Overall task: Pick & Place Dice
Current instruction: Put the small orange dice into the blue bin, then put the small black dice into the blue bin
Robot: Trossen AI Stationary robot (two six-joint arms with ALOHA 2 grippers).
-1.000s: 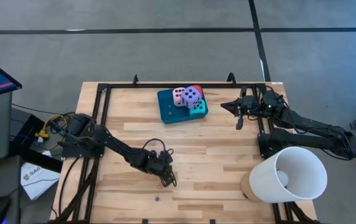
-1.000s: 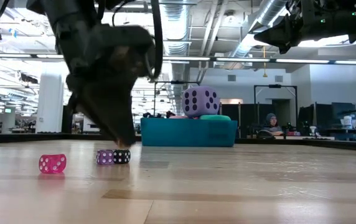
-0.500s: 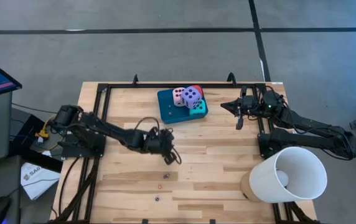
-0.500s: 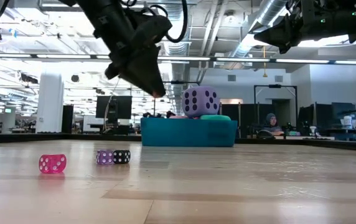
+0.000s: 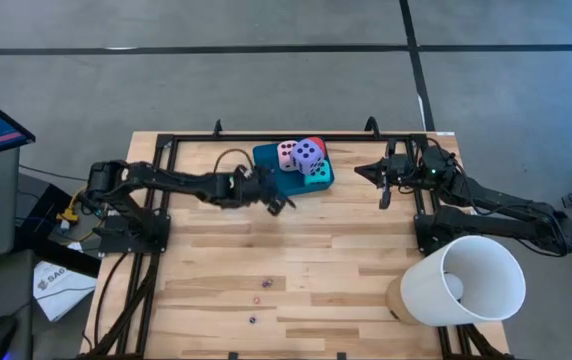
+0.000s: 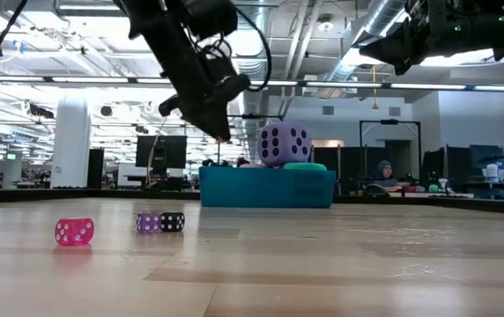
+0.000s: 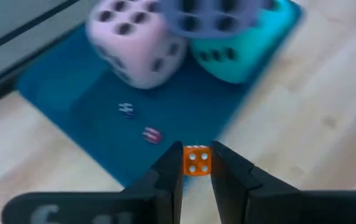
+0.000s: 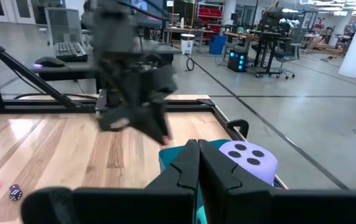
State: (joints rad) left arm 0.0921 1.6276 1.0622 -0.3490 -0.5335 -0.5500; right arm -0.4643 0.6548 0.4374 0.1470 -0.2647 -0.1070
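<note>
While the right gripper (image 5: 383, 186) waits closed beside the tray (image 5: 269, 172), the left gripper (image 7: 196, 163) hangs over the tray's near edge, clamped on a small orange die (image 7: 196, 160) below the big dice (image 7: 134, 43).

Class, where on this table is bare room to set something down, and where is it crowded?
Free: the wood between the teal tray and the small dice, and the tray's bare near part. Crowded: the tray's far corner, stacked with big dice.
</note>
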